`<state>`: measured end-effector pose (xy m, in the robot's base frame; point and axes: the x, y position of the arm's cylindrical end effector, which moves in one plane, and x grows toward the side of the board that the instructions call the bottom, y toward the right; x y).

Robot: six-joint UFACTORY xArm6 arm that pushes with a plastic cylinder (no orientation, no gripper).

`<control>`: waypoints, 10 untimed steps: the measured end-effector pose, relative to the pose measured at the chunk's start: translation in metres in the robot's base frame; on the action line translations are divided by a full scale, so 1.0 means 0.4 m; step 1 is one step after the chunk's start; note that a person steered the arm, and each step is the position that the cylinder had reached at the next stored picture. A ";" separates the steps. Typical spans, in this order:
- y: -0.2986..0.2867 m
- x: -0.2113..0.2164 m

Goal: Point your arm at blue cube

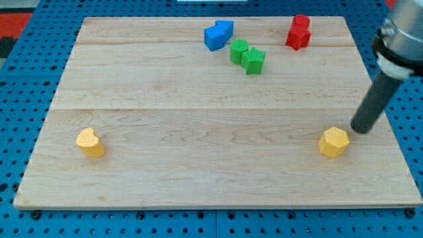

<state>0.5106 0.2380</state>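
Clawless, my tip (360, 129) sits just beside the yellow block (334, 142), well apart from the blue cube (213, 38); the pointing is not yet done.

Another blue block and the green blocks (246, 55) crowd the blue cube (213, 38).

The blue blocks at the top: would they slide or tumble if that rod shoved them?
The blue blocks look low, flat-bottomed and rigid, so probably slide, not roll. Two pieces touch, so they would likely move together. My tip is far off, beside the yellow block.
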 end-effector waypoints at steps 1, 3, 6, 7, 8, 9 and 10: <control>-0.162 0.031; -0.846 0.068; -0.875 0.061; -0.882 0.051; -0.882 0.040; -0.882 0.040; -0.878 0.013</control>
<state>0.5156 -0.1133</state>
